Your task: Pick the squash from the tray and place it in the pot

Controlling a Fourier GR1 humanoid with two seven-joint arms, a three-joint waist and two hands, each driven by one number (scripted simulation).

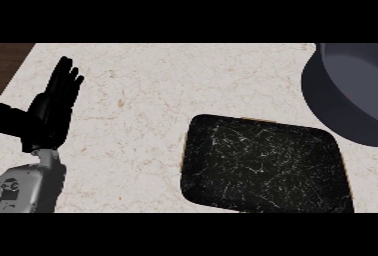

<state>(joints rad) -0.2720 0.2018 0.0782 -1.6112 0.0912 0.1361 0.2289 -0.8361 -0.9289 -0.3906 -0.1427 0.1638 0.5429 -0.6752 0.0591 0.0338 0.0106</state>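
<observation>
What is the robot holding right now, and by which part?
Nothing is visibly held. The left hand rests open at the view's left, fingers straight and up. The right hand is out of view. The black speckled rectangular tray shows no squash.

**No readable text**

No words, labels, brands or numbers can be read anywhere. The black tray has only pale scratch-like streaks (not letters). The dark pot at the right edge is plain. The counter shows marble veining only. The grey forearm at lower left carries a small dark mark near its edge, too small to tell as a sign or a letter.
</observation>
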